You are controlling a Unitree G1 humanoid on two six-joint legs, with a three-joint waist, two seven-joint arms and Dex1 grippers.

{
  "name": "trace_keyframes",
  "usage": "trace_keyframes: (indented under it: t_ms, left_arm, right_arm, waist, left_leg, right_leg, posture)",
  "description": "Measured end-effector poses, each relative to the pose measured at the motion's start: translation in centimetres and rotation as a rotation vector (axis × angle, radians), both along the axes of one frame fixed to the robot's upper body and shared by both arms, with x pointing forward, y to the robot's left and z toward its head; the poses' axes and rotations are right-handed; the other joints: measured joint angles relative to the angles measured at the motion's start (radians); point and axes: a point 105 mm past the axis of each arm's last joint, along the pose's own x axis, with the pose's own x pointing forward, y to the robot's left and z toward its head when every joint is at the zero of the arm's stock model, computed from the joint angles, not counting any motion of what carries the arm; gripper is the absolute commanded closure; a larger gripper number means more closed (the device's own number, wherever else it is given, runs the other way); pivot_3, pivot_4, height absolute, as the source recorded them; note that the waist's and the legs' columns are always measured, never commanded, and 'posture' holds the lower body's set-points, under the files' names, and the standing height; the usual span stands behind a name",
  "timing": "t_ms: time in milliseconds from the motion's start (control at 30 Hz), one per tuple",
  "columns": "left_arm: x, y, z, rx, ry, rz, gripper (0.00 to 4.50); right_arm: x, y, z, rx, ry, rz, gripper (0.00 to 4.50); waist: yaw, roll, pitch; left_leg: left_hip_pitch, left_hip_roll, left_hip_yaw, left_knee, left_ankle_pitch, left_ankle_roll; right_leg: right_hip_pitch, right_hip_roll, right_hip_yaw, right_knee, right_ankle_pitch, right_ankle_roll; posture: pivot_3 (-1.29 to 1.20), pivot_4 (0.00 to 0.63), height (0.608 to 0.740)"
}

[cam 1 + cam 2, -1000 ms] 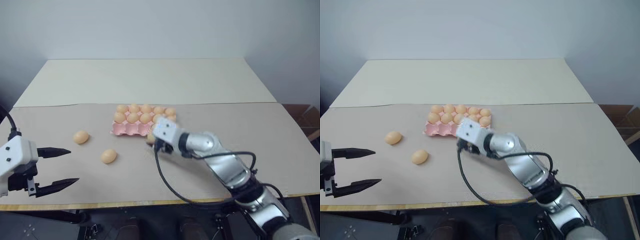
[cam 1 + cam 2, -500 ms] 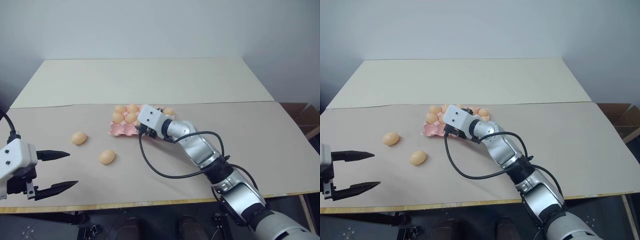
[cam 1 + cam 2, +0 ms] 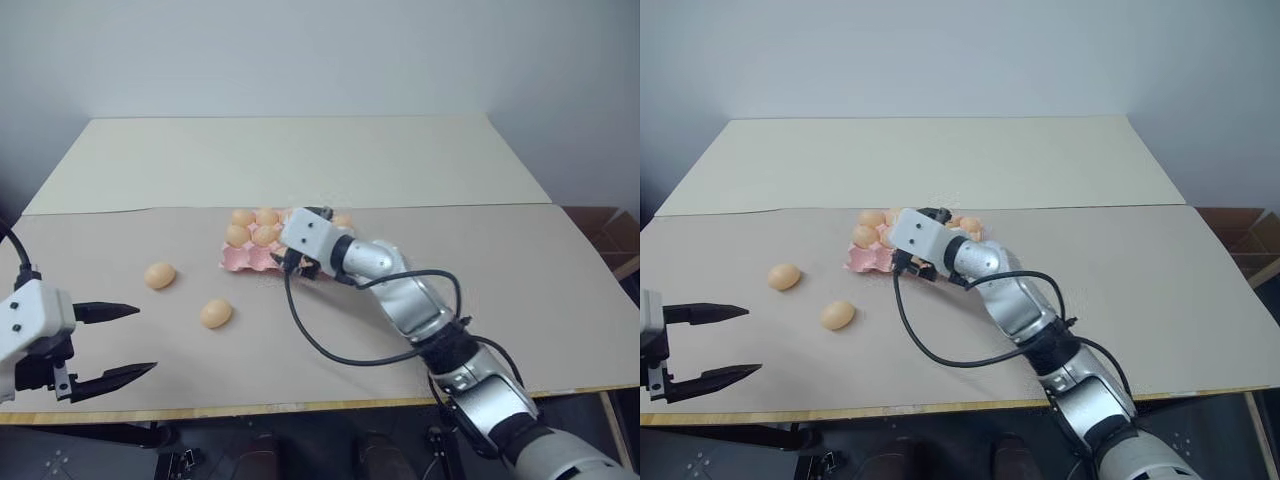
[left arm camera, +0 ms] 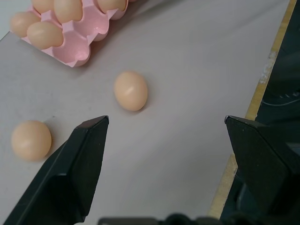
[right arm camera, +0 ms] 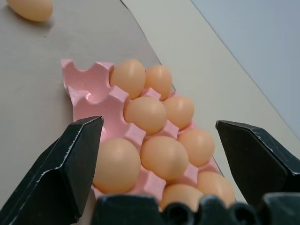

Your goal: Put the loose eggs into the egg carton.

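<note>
Now | right gripper (image 5: 159,154) wide over egg carton (image 5: 89,96) | no labels

Two head cameras look forward and down over the beige table (image 3: 560,300). Each wrist camera peers close along its fingers; all share the pink moulded egg tray (image 5: 89,101).

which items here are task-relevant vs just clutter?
Job:
- two loose tan-orange oval eggs on the table
- pink moulded egg tray, partly filled
- eggs already seated in it

Lying about:
- brown cardboard box, far right beyond the table
- nothing else loose
</note>
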Motion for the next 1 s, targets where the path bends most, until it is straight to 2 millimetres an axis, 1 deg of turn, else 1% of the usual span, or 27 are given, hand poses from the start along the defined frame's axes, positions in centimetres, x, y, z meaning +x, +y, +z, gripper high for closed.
trace_keyframes:
  t_ms: [100, 200, 233, 267, 333, 467, 567, 733, 800, 1000]
  left_arm:
    - [-0.2, 0.1, -0.4, -0.016, 0.009, 0.01, 0.2]
    - [-0.5, 0.4, -0.8, -0.036, 0.019, 0.023, 0.2]
    - [-0.5, 0.5, -0.9, -0.044, 0.017, 0.028, 0.2]
    - [-0.6, 0.7, -1.1, -0.054, 0.01, 0.032, 0.2]
    - [-0.7, 1.3, -1.6, -0.069, 0.01, 0.051, 0.2]
    - [-0.6, 2.1, -2.5, -0.074, -0.011, 0.083, 0.2]
    - [-0.3, 2.4, -2.7, -0.094, -0.045, 0.099, 0.2]
    - [0.8, 2.1, -2.7, -0.116, -0.102, 0.092, 0.2]
    - [1.4, 1.6, -2.9, -0.135, -0.123, 0.079, 0.2]
    - [2.9, -0.5, -4.6, -0.191, -0.095, 0.055, 0.2]
  right_arm:
    - [-1.9, -3.0, 0.3, 0.019, 0.138, 0.039, 0.02]
    - [-4.9, -6.4, -0.1, -0.058, 0.22, 0.144, 0.02]
    - [-5.7, -7.3, -0.3, -0.079, 0.246, 0.171, 0.02]
    - [-7.0, -8.2, -0.6, -0.112, 0.282, 0.215, 0.02]
    - [-8.6, -9.5, -1.1, -0.155, 0.335, 0.263, 0.02]
    - [-10.4, -11.3, -1.2, -0.205, 0.379, 0.304, 0.02]
    - [-10.8, -12.4, -0.9, -0.224, 0.38, 0.289, 0.02]
    - [-10.9, -12.8, -0.9, -0.21, 0.37, 0.259, 0.02]
    - [-10.8, -13.0, -0.8, -0.199, 0.36, 0.235, 0.02]
    - [-10.4, -13.0, -0.6, -0.178, 0.337, 0.166, 0.02]
  waist:
    - [0.003, 0.0, 0.0]
    - [0.007, 0.0, 0.0]
    - [0.006, 0.0, 0.0]
    - [0.007, 0.0, 0.0]
    - [0.001, 0.0, 0.0]
    - [-0.001, 0.0, 0.0]
    - [0.004, 0.0, 0.0]
    - [0.015, -0.001, 0.0]
    - [0.02, -0.001, 0.0]
    - [0.026, -0.001, 0.0]
  left_leg:
    - [0.0, 0.0, 0.0, 0.0, 0.0, 0.0]
    - [0.0, 0.0, -0.001, 0.0, 0.0, 0.0]
    - [0.0, 0.0, -0.001, 0.0, 0.0, 0.0]
    - [0.001, 0.0, -0.001, 0.0, 0.0, 0.0]
    - [0.002, 0.0, -0.001, 0.0, 0.0, 0.0]
    - [0.003, 0.001, 0.0, 0.0, 0.0, 0.0]
    - [0.003, 0.0, 0.0, 0.0, 0.0, 0.0]
    - [0.002, 0.0, 0.0, 0.0, 0.0, 0.0]
    - [0.002, 0.0, 0.0, 0.001, 0.0, 0.0]
    - [0.002, 0.0, 0.0, 0.001, 0.0, 0.0]
  right_leg:
    - [0.001, 0.0, 0.0, -0.001, 0.0, 0.0]
    - [0.002, 0.0, -0.002, -0.002, 0.0, 0.0]
    - [0.002, 0.0, -0.002, -0.002, 0.0, 0.0]
    - [0.002, 0.0, -0.002, -0.002, 0.0, 0.0]
    - [0.003, 0.001, -0.001, -0.002, 0.0, 0.0]
    - [0.004, 0.001, -0.001, -0.001, 0.0, -0.001]
    - [0.004, 0.001, -0.001, -0.002, 0.0, 0.0]
    - [0.003, 0.001, 0.0, -0.002, 0.0, 0.0]
    - [0.003, 0.001, 0.0, -0.002, 0.0, 0.0]
    - [0.003, 0.001, 0.0, -0.002, 0.0, 0.0]
  posture:
    - [0.0, 0.15, 0.74]
    - [0.0, 0.15, 0.74]
    - [0.0, 0.15, 0.74]
    - [0.0, 0.15, 0.74]
    - [0.0, 0.15, 0.74]
    - [0.0, 0.15, 0.74]
    - [0.0, 0.15, 0.74]
    - [0.0, 0.15, 0.74]
    - [0.0, 0.15, 0.74]
    - [0.0, 0.15, 0.74]
